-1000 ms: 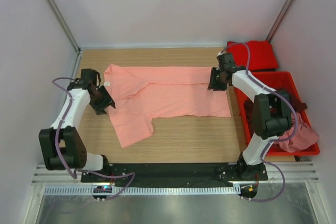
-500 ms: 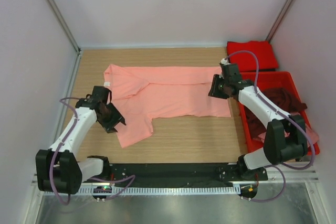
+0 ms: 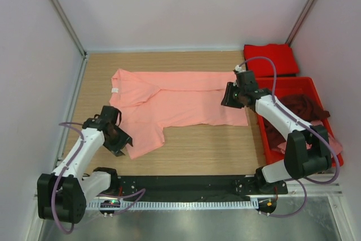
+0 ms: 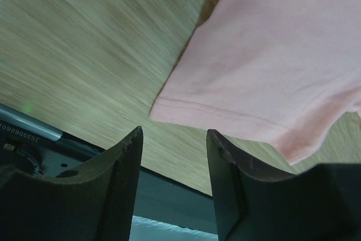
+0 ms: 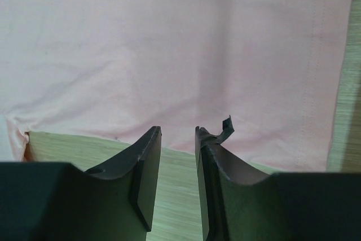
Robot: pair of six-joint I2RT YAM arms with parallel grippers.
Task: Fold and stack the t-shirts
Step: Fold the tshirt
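Observation:
A salmon-pink t-shirt (image 3: 186, 101) lies spread flat on the wooden table; it fills the top of the right wrist view and the upper right of the left one. My left gripper (image 3: 119, 140) is open and empty, just left of the shirt's near-left corner (image 4: 161, 111). My right gripper (image 3: 229, 95) is open and empty, with a narrow gap, low over the shirt's right side. A bright red t-shirt (image 3: 271, 59) lies folded at the back right. A dark maroon t-shirt (image 3: 302, 107) and a dusty pink one (image 3: 335, 143) lie in the red bin.
The red plastic bin (image 3: 293, 80) stands along the table's right edge, and the right arm reaches over its left wall. The black base rail (image 3: 180, 183) runs along the near edge, close below the left gripper (image 4: 174, 139).
My left gripper has moved toward the near edge, down along the shirt's left side to its near-left corner. My right arm swung its elbow down over the bin; its gripper shifted slightly.

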